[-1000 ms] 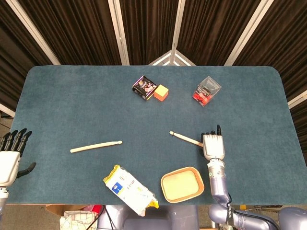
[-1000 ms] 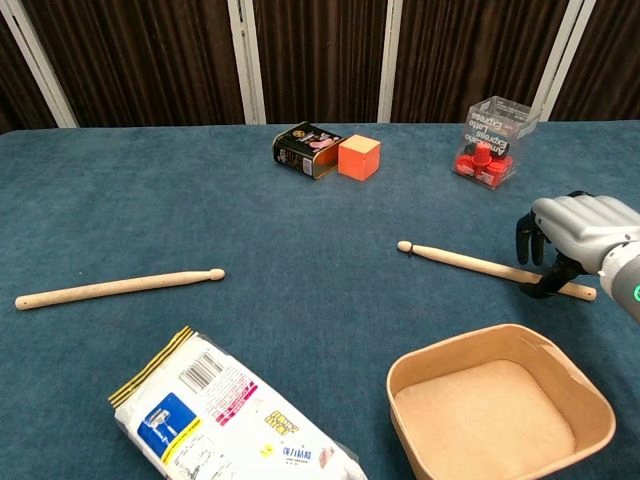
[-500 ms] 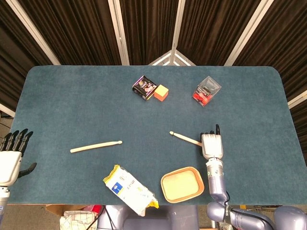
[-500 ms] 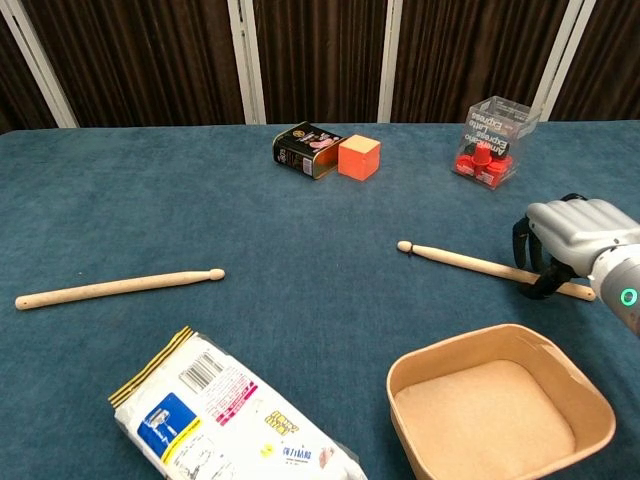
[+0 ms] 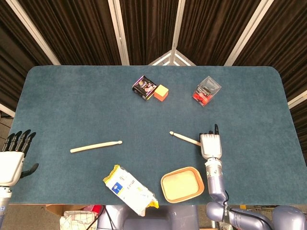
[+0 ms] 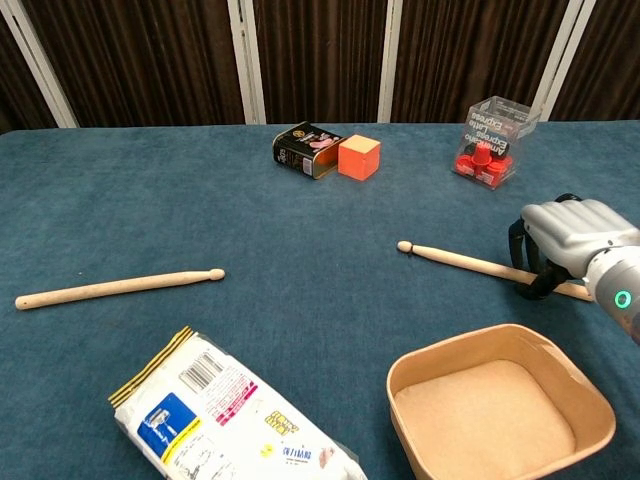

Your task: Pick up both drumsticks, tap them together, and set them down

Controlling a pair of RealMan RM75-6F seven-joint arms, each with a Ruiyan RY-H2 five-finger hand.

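While the right hand moved: it slid a little toward the stick's tip.
Right hand [image 6: 570,235]: curled down over the thick end of the pale wooden drumstick on the right [image 6: 462,262]; I cannot tell if it grips it.
Left hand [image 5: 13,158]: moved right a bit, fingers spread, holding nothing, by the blue table [image 5: 72,96] edge.
Other pale wooden drumstick [image 6: 115,287]: lying flat, same spot, well apart from the left hand.
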